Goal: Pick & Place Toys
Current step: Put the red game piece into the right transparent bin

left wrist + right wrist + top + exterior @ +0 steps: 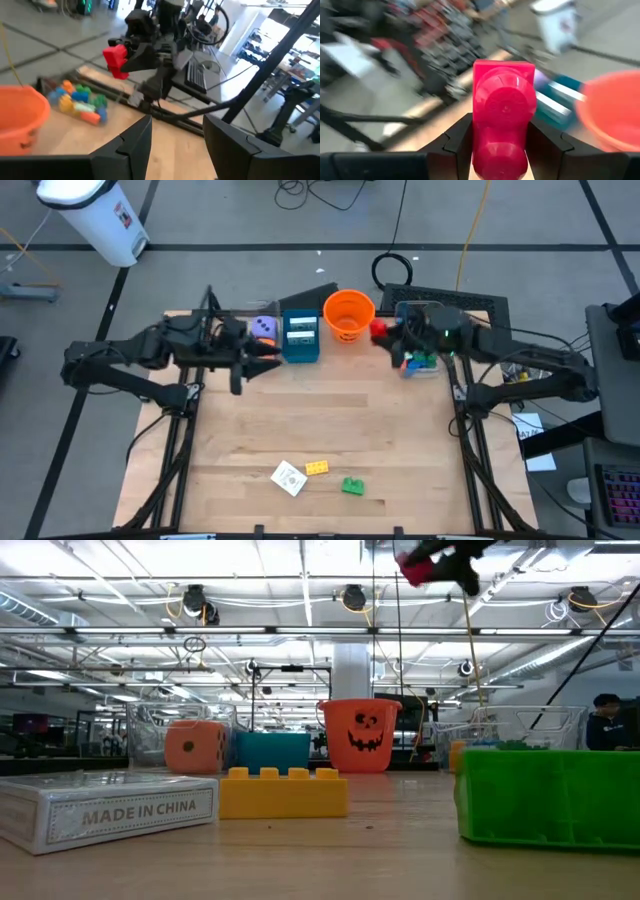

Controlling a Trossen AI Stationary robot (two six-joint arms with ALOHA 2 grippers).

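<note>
Red brick (503,120) is clamped between the fingers of the right gripper (384,332), held in the air at the far side of the table, just beside the orange bucket (349,314) and to the left of the clear bin of bricks (420,363). Low view shows the brick high overhead.

Step in hand, as I judge it: carrying a picked toy toward its container; release not yet made.

Left gripper (268,357) hangs near the teal box (300,337) and purple die (264,329), fingers parted, nothing between them.

Still on the table near the front edge: white card box (289,478), yellow brick (317,468), green brick (352,486), close together.

Next move calls for centring the brick over the chosen container, clear of the rim, before letting go.
</note>
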